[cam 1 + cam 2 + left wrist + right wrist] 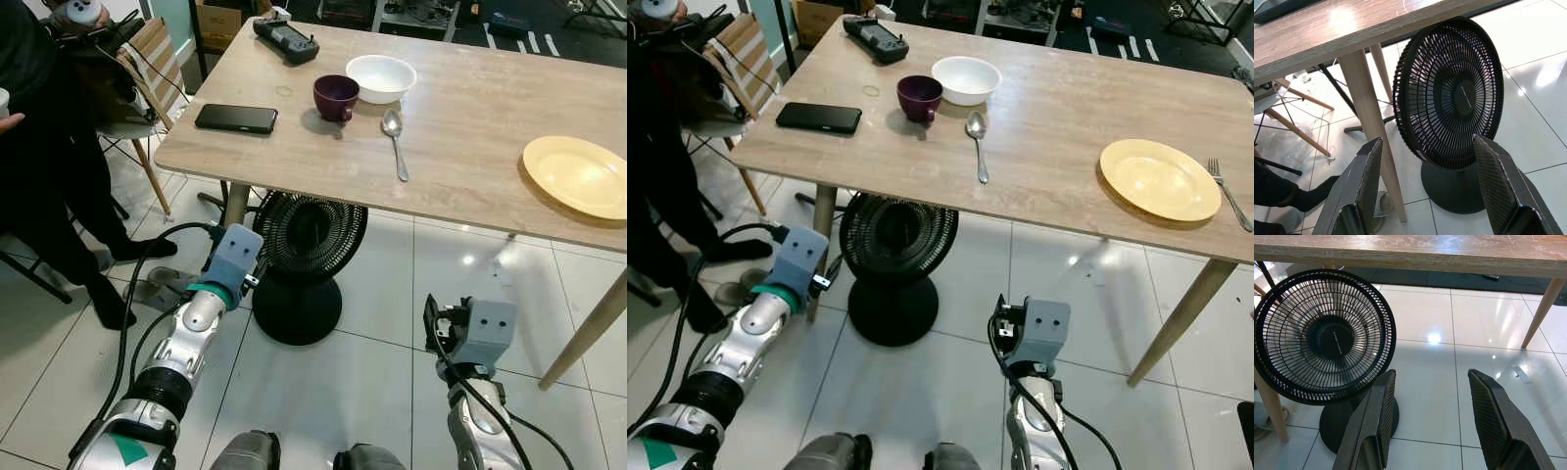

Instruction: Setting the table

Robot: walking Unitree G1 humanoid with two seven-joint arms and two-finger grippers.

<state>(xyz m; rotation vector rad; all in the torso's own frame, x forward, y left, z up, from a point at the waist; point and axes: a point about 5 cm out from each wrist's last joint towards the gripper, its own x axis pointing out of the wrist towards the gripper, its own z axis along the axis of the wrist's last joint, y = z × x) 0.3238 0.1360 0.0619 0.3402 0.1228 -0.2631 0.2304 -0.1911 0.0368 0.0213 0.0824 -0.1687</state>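
On the wooden table [470,117] stand a purple mug [335,97] and a white bowl [381,78] side by side at the far middle. A metal spoon [395,142] lies just in front of them. A yellow plate [580,176] sits at the right end with a fork [1229,194] to its right. Both arms are held low in front of the table, below its top. My left gripper [1427,142] is open and holds nothing, facing the table leg and fan. My right gripper [1431,377] is open too, with bare floor beyond it.
A black floor fan [309,255] stands under the table's near edge beside a table leg [1371,127]. A black phone [236,118] and a controller [286,41] lie at the table's left end. A person in black [39,147] and a wooden chair [157,59] are at the left.
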